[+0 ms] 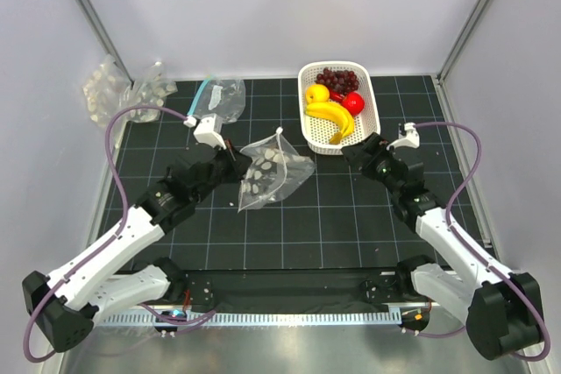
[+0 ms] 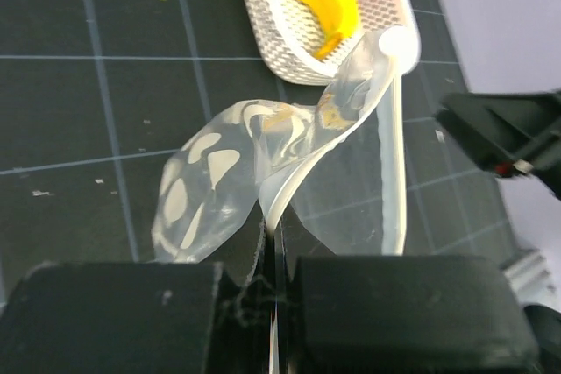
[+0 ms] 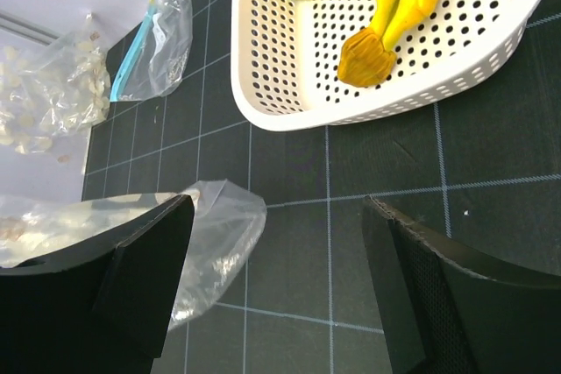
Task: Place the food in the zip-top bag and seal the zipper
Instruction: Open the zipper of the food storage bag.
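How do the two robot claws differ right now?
The left gripper is shut, pinching the rim of the zip-top bag; the right gripper stands wide open and holds nothing. The left gripper is mid-table at the bag; the right gripper is beside the near end of the white basket, close to the banana. Both have two black fingers.

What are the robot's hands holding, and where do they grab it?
The left gripper pinches the clear crinkly plastic zip-top bag by the pale rim at its mouth. The right gripper is open and holds nothing.
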